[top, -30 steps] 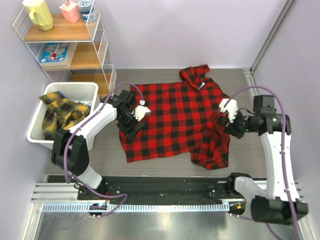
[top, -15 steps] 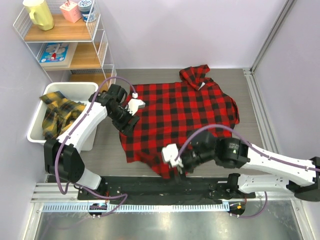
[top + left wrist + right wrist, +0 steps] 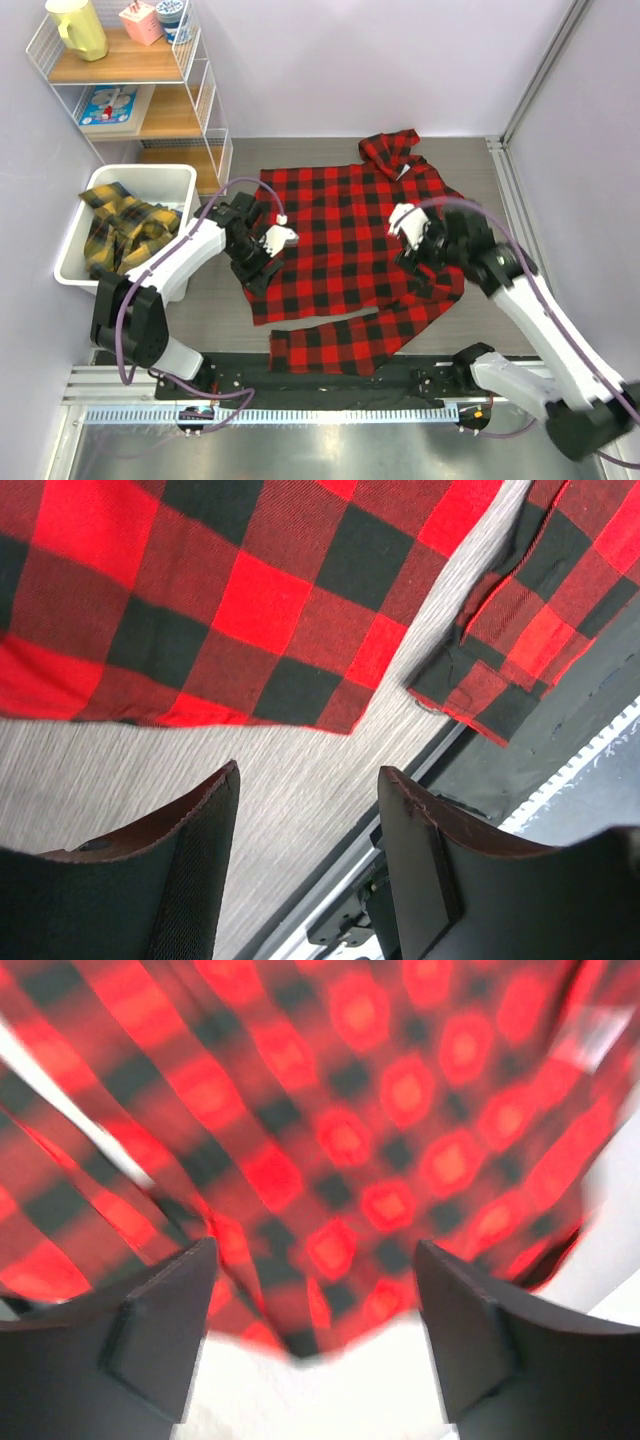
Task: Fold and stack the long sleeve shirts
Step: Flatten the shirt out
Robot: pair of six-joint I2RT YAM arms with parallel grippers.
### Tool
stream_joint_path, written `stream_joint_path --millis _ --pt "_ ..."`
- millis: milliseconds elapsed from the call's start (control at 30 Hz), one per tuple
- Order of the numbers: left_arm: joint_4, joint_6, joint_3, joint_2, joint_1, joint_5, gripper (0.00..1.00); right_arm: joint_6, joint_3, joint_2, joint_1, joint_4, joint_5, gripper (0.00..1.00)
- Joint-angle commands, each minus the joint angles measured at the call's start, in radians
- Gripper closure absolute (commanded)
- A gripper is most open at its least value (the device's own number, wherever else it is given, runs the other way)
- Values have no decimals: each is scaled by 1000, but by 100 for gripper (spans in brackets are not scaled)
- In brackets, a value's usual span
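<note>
One long sleeve shirt, red-and-black check (image 3: 350, 225), lies spread flat mid-table, collar at the back. One sleeve (image 3: 335, 345) stretches leftward along the shirt's front hem, its cuff (image 3: 505, 670) near the table's front edge. My left gripper (image 3: 258, 262) hovers at the shirt's left hem (image 3: 200, 695), open with only bare tabletop between its fingers (image 3: 305, 855). Above the shirt's right side, my right gripper (image 3: 420, 252) stands open and empty; its wrist view is blurred, with red check (image 3: 380, 1130) filling it behind the gripper (image 3: 315, 1335). Yellow-and-black shirts (image 3: 120, 228) are bunched in the bin.
A white bin (image 3: 72, 272) sits at the left table edge. Behind it a wire shelf (image 3: 200, 90) holds a yellow jug, cartons and a box. A black strip (image 3: 330, 378) and a metal rail run along the near edge by the arm bases.
My right gripper carried the right sleeve down and left across the front, let it go and swung back over the shirt's right side, jaws now open. The left gripper shifted only slightly.
</note>
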Motion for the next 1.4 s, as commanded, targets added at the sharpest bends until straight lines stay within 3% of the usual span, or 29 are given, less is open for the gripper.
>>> stream_joint_path --millis 0,67,200,533,733,900,1033,1167,1200,1367 --pt "82 0 -11 51 -8 -35 43 -138 19 293 -330 -155 -179 26" --pt "99 -5 -20 74 -8 -54 44 -179 39 387 -411 -193 -207 39" --pt "130 -23 -25 139 -5 -86 45 -241 -19 469 -514 -184 -173 44" --pt "176 -6 -86 209 -8 -149 47 -325 -323 470 -524 -91 -14 45" --pt "174 38 -163 165 -8 -209 48 -380 -393 403 -524 -178 50 47" --pt "136 55 -147 122 -8 -220 49 -463 -308 352 -531 -346 25 48" --pt "104 57 -54 64 -15 -111 45 -493 -99 355 -562 -480 -119 38" --pt "110 48 47 139 -18 -111 43 -256 -8 450 -564 -242 -172 33" --pt "114 43 76 178 -19 -115 43 -220 25 541 -562 -212 -167 33" --pt "159 17 124 280 -19 -138 42 -153 114 781 -567 -109 -80 32"
